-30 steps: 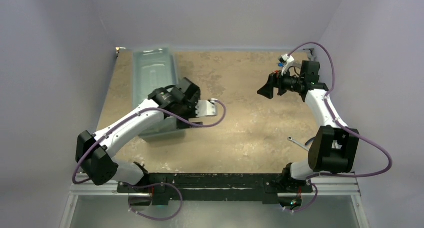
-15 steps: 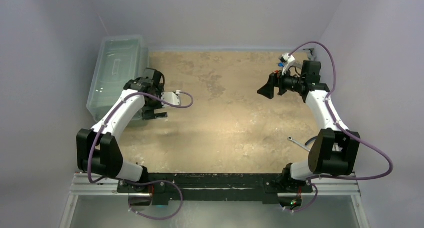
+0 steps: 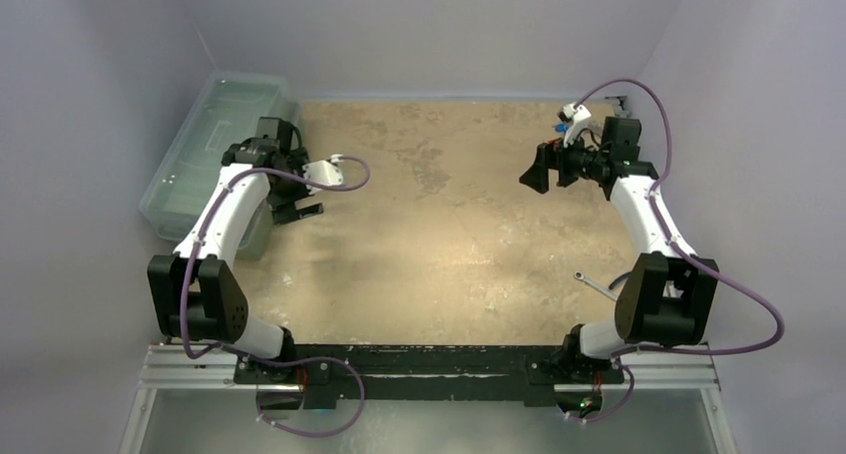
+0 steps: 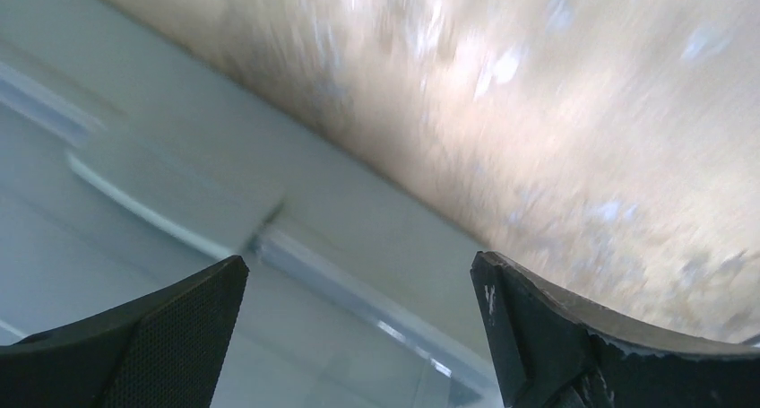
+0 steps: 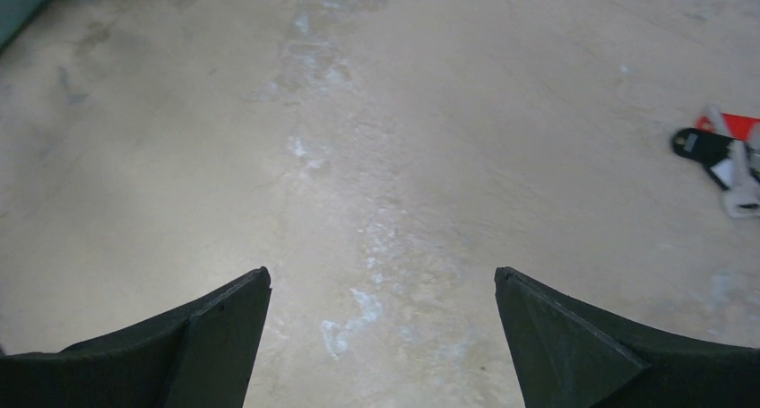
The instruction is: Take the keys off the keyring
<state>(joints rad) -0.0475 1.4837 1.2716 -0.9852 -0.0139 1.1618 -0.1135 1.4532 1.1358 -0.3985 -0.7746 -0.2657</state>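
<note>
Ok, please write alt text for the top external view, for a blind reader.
Over a tan table, the left end effector hangs beside a clear plastic bin at the left edge; the right end effector hangs open at the far right. A spanner lies on the table's near right part.

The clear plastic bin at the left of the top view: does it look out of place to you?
Yes. The clear bin sits askew, partly beyond the table's left edge and against the wall, so it looks poorly supported. The open left gripper hangs at its edge.
</note>
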